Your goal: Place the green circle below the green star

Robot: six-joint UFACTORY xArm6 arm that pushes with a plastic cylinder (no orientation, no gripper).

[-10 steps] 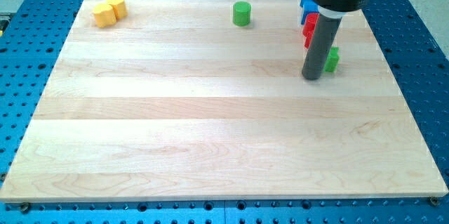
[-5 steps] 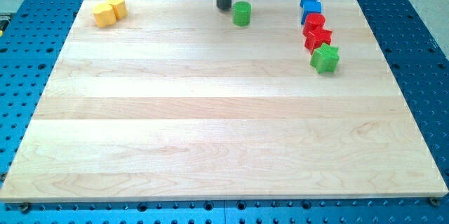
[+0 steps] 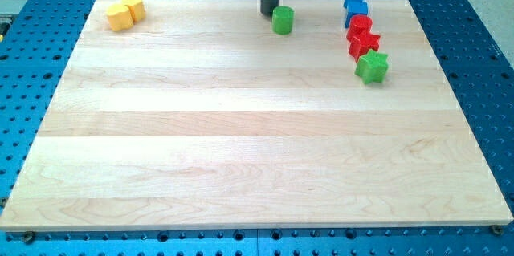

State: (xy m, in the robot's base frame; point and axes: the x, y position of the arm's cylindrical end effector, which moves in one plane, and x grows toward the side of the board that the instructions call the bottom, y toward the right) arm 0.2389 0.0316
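The green circle (image 3: 282,21) stands near the view's top, a little right of the middle of the wooden board (image 3: 241,152). My tip (image 3: 268,12) sits right against its upper left side. The green star (image 3: 372,67) lies at the view's right, well to the right of and lower than the circle. It sits at the bottom of a column of blocks.
Above the green star stand two red blocks (image 3: 361,36) and above them two blue blocks (image 3: 355,4). Two yellow blocks (image 3: 124,11) sit in the board's top left corner. A blue perforated table (image 3: 482,63) surrounds the board.
My tip went from beside the green star to the circle's upper left. In the last half second it moved right and down, and the circle shifted slightly right and down.
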